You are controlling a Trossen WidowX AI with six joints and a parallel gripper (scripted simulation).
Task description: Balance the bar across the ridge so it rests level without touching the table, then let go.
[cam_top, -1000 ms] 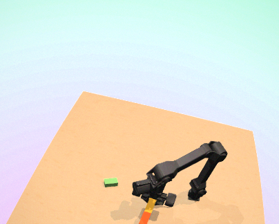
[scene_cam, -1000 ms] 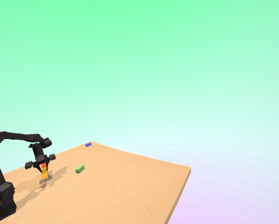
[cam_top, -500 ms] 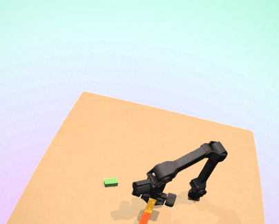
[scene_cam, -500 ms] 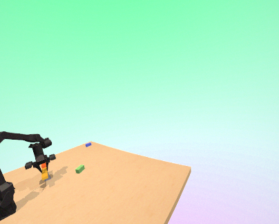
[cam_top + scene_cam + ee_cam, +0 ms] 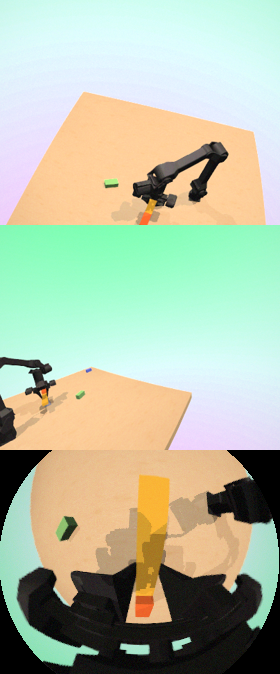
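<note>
The bar (image 5: 150,207) (image 5: 45,401) (image 5: 153,502) is long, yellow on one part and red-orange on the other. My gripper (image 5: 152,201) (image 5: 44,394) (image 5: 147,565) is shut on it, with a finger on each side. The bar runs from the fingers up the wrist view and leaves the top view at the bottom edge. A small grey-blue patch (image 5: 48,403) shows just beside and below the bar in the exterior view. It may be the ridge, but the bar and gripper mostly hide it. I cannot tell whether the bar touches it.
A green block (image 5: 111,182) (image 5: 80,394) (image 5: 65,528) lies on the wooden table (image 5: 104,139) (image 5: 138,412), off to one side of the gripper. A small blue block (image 5: 89,370) lies near the table's far corner. The arm's base (image 5: 197,194) stands on the table.
</note>
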